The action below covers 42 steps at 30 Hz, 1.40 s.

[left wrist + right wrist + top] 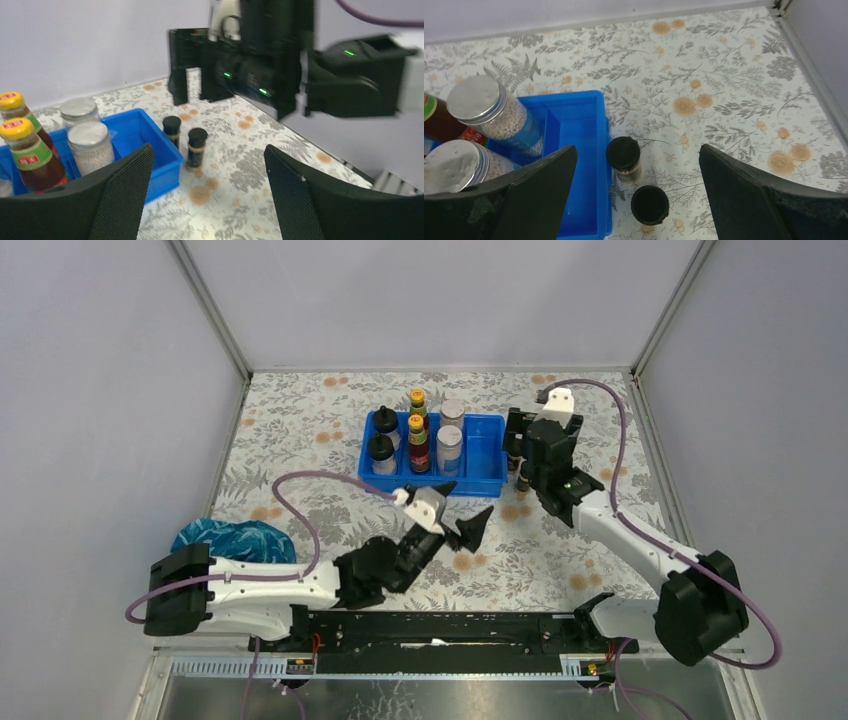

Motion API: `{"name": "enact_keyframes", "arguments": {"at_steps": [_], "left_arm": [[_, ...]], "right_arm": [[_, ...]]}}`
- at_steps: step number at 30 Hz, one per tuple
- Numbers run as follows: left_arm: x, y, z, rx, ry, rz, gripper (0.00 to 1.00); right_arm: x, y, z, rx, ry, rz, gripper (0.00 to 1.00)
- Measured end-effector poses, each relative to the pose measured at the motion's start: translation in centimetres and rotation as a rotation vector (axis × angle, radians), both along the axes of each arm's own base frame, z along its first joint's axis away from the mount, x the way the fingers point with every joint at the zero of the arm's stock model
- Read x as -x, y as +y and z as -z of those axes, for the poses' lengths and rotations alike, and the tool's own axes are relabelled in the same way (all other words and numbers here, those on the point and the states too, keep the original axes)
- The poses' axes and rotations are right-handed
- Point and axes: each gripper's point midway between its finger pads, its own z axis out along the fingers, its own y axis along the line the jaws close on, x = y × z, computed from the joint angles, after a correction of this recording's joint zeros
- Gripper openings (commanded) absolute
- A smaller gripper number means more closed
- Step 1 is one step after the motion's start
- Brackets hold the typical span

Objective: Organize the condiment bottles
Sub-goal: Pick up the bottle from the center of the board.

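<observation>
- Right tool (pixel 193 87) is open wide and empty, hanging over the two tiny bottles (pixel 623 155).
- Both tiny bottles stand upright on the tabletop (pixel 724 100), outside the blue tray (pixel 574 105), just beside its right wall and close to each other.
- Risk: with so little room, a finger coming down on one likely clips the other or lands on the tray wall. Either would tip a light bottle and let it roll.
- Risk: a grip high on the black cap could let a bottle slip or swing on the lift.
- The other six are already in the tray: black-domed bottles (pixel 382 450) at the left, red bottles (pixel 416 430) in the middle, jars (pixel 449 445) to their right.
- The tray's right end is bare, probably the drop spot. The jars stand next to it, so a low carry over the wall could knock them.
- Left tool (pixel 462 508) is open and holds nothing, low by the tray's near wall. A nudge there would shift the tray and rock what stands in it.
- Both arms work near the same corner, so a clash is possible.
- Teal cloth (pixel 232 538) lies well apart at the left and blocks nothing.
</observation>
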Motion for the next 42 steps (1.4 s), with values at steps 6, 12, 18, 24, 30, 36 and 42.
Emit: {"name": "enact_keyframes", "arguments": {"at_steps": [6,12,18,24,30,36,42], "left_arm": [[5.7,-0.6,1.0,-0.041,-0.045,0.044,0.85],[8.6,0.1,0.1,-0.049,-0.100,0.032,0.85],[9.4,1.2,-0.2,-0.064,-0.140,-0.017,0.85],[9.2,2.3,-0.4,-0.065,-0.157,-0.057,0.85],[9.0,2.8,-0.7,-0.062,-0.167,-0.075,0.86],[8.9,3.1,-1.1,-0.060,-0.180,-0.088,0.86],[8.8,3.2,-1.1,-0.066,-0.193,-0.098,0.86]], "right_arm": [[-1.3,1.6,3.0,0.003,0.113,-0.051,1.00],[-2.6,1.9,5.1,-0.036,0.196,-0.069,0.99],[-3.5,1.8,7.1,-0.054,0.253,-0.068,0.98],[-4.2,1.7,8.8,-0.059,0.297,-0.064,0.95],[-4.5,1.5,10.2,-0.062,0.331,-0.065,0.90],[-4.6,1.4,11.0,-0.067,0.351,-0.067,0.82],[-4.6,1.5,11.6,-0.071,0.365,-0.071,0.75]]}}
